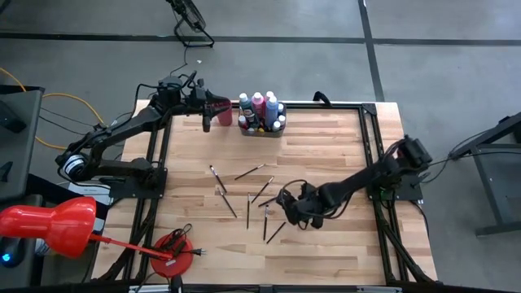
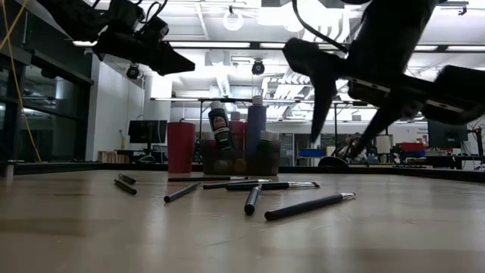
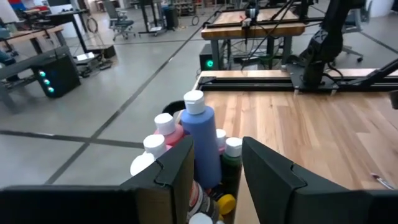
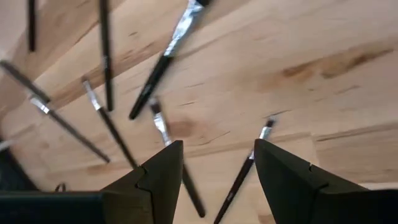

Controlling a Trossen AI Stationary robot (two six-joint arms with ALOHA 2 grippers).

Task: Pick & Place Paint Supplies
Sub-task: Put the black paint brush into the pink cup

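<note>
A: Far left, left gripper [image 1: 213, 108] up high by the pink cup [image 1: 223, 112], fingers parted, nothing between them. Bottles [image 1: 262, 111] packed in the tray [image 1: 262, 131] just beside.

B: Mid-table: brushes [image 1: 248, 202] scattered flat on the wood, some close together, some apart.

A: Over to the right: right gripper [image 1: 286, 208] low above the brush cluster, jaws partly open, empty. Two brushes [image 4: 169, 140] straight ahead in the wrist view, lying near each other.

B: Best bet here, probably: pick one handle only, turn the jaws across it, centre on it, drop straight down to the wood.

A: And close on the dark handle, not the metal ferrule. Slip risk otherwise.
</note>
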